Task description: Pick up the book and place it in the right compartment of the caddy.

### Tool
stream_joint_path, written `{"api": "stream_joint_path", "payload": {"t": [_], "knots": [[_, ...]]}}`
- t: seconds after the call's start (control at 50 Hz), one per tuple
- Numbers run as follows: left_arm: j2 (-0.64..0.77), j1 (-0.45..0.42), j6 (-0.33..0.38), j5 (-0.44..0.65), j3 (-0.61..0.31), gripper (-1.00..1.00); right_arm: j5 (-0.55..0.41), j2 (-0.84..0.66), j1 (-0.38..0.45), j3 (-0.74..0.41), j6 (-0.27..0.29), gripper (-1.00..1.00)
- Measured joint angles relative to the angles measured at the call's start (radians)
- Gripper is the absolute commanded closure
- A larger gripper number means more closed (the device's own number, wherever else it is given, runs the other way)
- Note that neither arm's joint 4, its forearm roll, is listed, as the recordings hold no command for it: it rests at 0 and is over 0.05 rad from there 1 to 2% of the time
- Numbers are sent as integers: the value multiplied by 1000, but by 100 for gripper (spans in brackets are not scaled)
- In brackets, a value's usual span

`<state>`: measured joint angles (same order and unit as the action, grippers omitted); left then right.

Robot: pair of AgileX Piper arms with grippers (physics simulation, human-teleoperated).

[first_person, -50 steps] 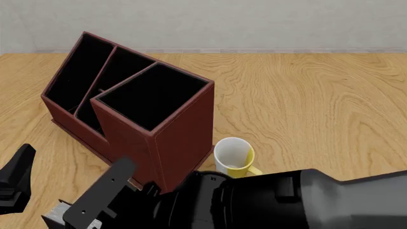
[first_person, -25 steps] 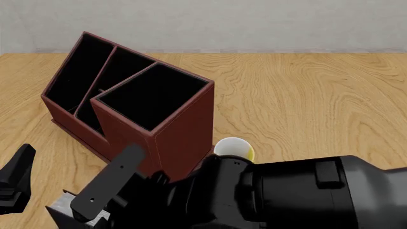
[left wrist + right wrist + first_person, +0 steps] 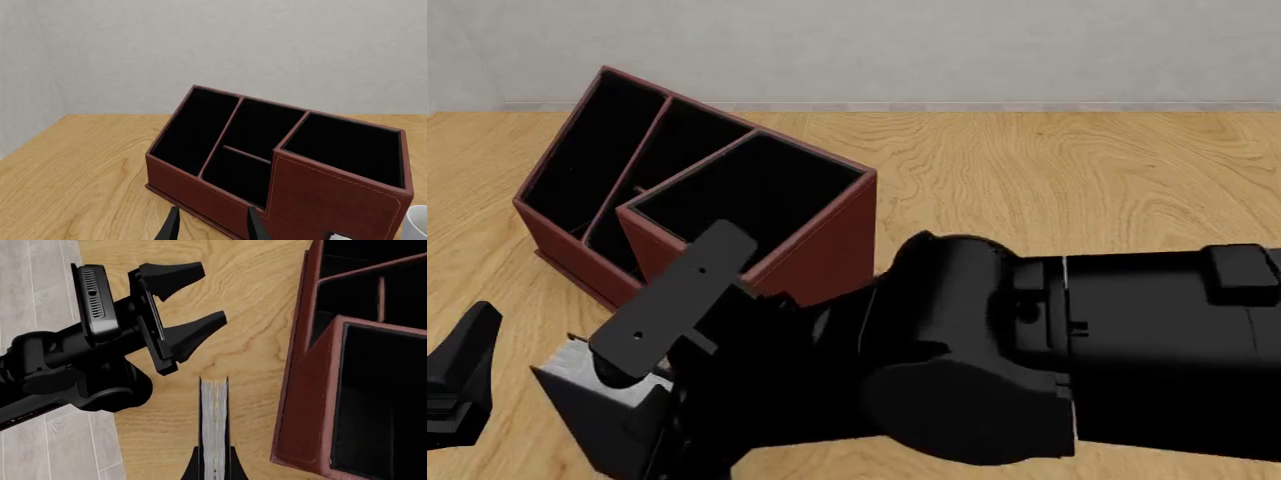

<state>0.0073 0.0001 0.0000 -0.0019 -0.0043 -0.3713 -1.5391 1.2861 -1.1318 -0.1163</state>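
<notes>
The right claw (image 3: 213, 465) is clamped on the book (image 3: 213, 422); in the right wrist view its two black fingers (image 3: 192, 467) press on both covers, with the grey-white pages showing between them; in the front view the book (image 3: 581, 375) is near the bottom left, tilted, with its white page edge facing up and left; I cannot tell if it touches the table (image 3: 1068, 190) or hangs just above it; the big black right arm (image 3: 1028, 350) covers much of the lower part of that view

The book sits in front of the caddy (image 3: 694, 220), close to its near wall but not inside it; the caddy is dark red-brown on the outside and black on the inside; it stands at an angle on the wooden table; the right compartment (image 3: 747, 205) is the wide square part with the tallest walls; the two long thin slots lie to its left

The left claw (image 3: 183, 310) is spread apart and holds nothing; it hangs over the table near the table's edge, to the left of the book and apart from it; in the left wrist view its two finger tips (image 3: 172, 227) point at the caddy (image 3: 287, 170); a bit of a white mug (image 3: 415, 225) peeks out beside the caddy's tall corner
</notes>
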Motion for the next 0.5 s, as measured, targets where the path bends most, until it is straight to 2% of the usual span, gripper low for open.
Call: {"api": "stream_joint_path", "payload": {"t": [0.5], "knots": [[0, 0, 0, 0, 0, -100, -194, 56, -76, -184, 90, 100]]}}
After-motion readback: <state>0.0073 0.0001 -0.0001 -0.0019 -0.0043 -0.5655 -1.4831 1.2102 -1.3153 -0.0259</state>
